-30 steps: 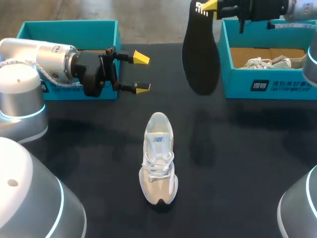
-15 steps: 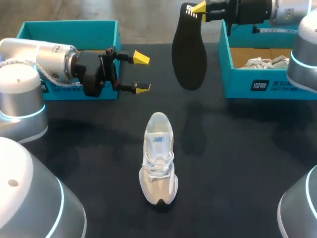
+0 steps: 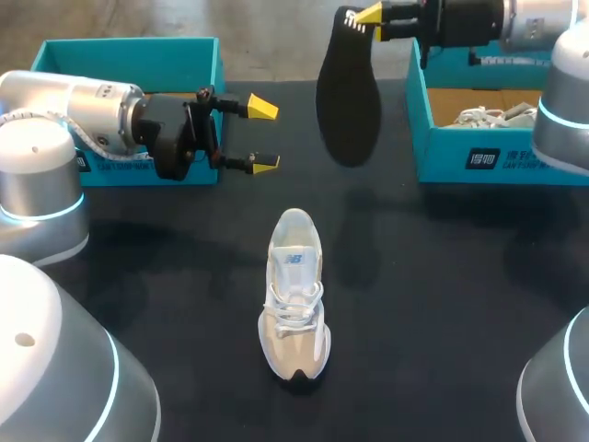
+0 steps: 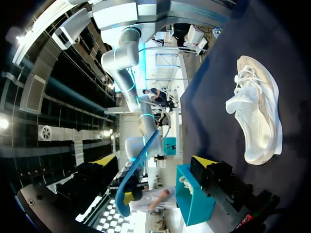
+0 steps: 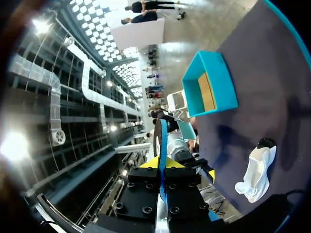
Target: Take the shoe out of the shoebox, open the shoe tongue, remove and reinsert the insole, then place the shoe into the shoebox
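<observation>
Right arm has carried the insole (image 3: 348, 101) sideways toward the middle of the desk (image 3: 442, 304) since the earlier frames, and it now hangs nearer the line of the shoe (image 3: 294, 295); left arm and shoe have not shifted. Right hand (image 3: 370, 20) is clamped on the heel end of the insole, which hangs toe-down in the air, clear of the desk, beyond the shoe and beside the right box (image 3: 433, 138). In the right wrist view the insole (image 5: 160, 141) sits edge-on between the two yellow tips, thin and flat. Left hand (image 3: 263, 135) is wide open with nothing in it, hovering in front of the left box (image 3: 129, 55), well apart from the shoe. The shoe stands upright on its sole mid-desk with its heel opening toward the boxes; pale mesh-and-suede-looking upper, white laces loose, dark toe cap, thick light sole (image 4: 257, 116). Right box holds a second pale shoe (image 3: 497, 115) on brown card. Both boxes are teal card with open tops. Insole is black, foam-like with a smooth face. Judged light and floppy, so it will likely bend when pushed into the shoe; a heel-end grip suits feeding the toe in first. The shoe looks light with a soft upper, so it may slide or tip on the dark desk cloth unless the left hand steadies it at the heel collar or tongue.
</observation>
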Robot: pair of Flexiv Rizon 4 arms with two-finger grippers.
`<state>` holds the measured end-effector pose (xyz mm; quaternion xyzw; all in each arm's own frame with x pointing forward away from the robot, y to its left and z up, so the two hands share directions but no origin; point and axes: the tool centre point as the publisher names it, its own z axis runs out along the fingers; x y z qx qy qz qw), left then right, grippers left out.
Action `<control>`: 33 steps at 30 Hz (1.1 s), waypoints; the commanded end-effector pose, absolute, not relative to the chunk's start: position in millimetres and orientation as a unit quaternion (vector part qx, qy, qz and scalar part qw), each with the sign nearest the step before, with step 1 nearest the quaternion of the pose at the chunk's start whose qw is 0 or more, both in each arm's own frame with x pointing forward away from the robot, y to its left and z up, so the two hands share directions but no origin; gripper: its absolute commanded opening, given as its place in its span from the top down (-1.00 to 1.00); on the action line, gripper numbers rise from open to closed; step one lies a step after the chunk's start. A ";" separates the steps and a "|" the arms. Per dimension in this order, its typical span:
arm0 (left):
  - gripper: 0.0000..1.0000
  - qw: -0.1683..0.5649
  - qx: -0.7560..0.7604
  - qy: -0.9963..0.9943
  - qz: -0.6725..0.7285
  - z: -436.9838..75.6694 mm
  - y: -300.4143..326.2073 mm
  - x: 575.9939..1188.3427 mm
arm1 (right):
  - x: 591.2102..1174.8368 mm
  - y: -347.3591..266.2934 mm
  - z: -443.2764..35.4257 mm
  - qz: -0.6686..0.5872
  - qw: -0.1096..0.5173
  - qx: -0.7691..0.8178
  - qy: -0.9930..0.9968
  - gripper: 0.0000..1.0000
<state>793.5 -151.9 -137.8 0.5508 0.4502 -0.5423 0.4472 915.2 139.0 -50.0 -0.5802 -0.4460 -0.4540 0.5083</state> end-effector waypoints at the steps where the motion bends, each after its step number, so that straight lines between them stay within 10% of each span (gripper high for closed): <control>1: -1.00 0.449 0.550 0.450 -0.542 -139.0 -152.9 793.1 | 898.9 155.1 -48.8 -0.458 0.491 -0.603 -0.430 1.00; 33: -1.00 0.449 0.550 0.450 -0.542 -139.0 -152.9 793.1 | 907.5 172.5 -98.4 -0.434 0.507 -0.637 -0.386 1.00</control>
